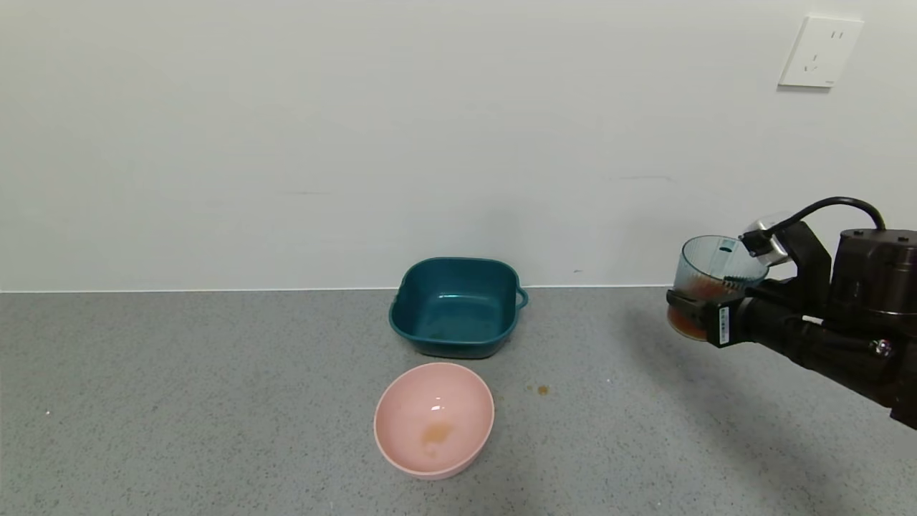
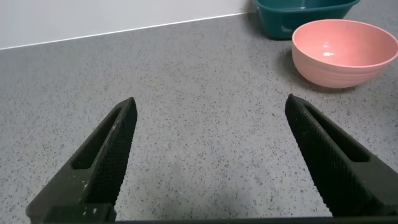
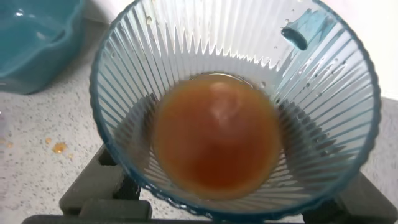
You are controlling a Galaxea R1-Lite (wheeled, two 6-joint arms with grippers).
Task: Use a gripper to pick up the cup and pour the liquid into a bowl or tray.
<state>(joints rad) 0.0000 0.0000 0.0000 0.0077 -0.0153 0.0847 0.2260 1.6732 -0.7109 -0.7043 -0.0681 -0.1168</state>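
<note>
Done: cup (image 1: 716, 276) picked up, held clear above the counter (image 1: 215, 401) at far right.
Left: carry to basin (image 1: 455, 307), then pour; basin looks empty.
Liquid (image 3: 214, 134): in the cup's bottom, unspilled.
Right gripper (image 1: 698, 315): clamped on the cup's lower wall; arm reaches in from the right, cup roughly upright.
Left gripper (image 2: 208, 158): jaws spread, empty, well above the counter.
Pink bowl (image 1: 434, 418): in front of the basin, faint orange residue.
Counter: small orange drops near the pink bowl.

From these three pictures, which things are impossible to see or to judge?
- Liquid: its depth cannot be read from above.
- Teal basin: cut by the top edge in the left wrist view.
- Left gripper: absent from the head view, beyond its frame.
</note>
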